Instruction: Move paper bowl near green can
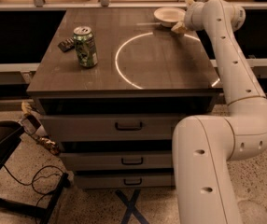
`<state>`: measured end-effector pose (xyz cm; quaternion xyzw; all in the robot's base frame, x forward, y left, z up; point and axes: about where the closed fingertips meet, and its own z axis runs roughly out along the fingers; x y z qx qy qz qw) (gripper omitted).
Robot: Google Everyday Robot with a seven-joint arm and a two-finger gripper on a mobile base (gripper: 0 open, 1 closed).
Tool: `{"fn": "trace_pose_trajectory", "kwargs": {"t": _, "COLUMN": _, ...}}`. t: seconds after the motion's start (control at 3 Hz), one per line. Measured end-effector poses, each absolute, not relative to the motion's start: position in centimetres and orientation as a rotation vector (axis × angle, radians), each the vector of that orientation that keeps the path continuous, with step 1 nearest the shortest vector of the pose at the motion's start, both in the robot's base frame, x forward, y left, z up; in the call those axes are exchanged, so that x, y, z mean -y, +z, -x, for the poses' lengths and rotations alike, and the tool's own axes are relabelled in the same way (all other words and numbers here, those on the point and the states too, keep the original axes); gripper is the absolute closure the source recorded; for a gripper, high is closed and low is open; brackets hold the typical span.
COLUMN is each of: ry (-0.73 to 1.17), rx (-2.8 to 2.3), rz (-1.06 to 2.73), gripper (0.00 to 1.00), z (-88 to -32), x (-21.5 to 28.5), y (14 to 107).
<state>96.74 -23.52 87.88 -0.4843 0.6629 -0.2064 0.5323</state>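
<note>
The white paper bowl (168, 15) sits at the far right of the dark table top (138, 73). The green can (85, 46) stands upright at the near left of the table, well apart from the bowl. My gripper (179, 27) is at the end of the white arm (227, 55), low over the table. It is right beside the bowl's right rim. I cannot tell whether it touches the bowl.
A small dark flat object (66, 44) lies just left of the can. A thin bright ring (124, 73) is marked on the table's middle. Drawers (129, 125) sit under the top. A dark stand and cables (12, 171) are on the floor at left.
</note>
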Motion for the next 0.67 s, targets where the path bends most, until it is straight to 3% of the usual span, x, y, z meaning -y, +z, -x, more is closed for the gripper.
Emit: {"fn": "trace_pose_trajectory", "kwargs": {"t": 0.67, "ry": -0.481, "rx": -1.574, "rz": 1.167, "gripper": 0.70, "z": -96.96, "x": 22.66, "y": 87.47}}
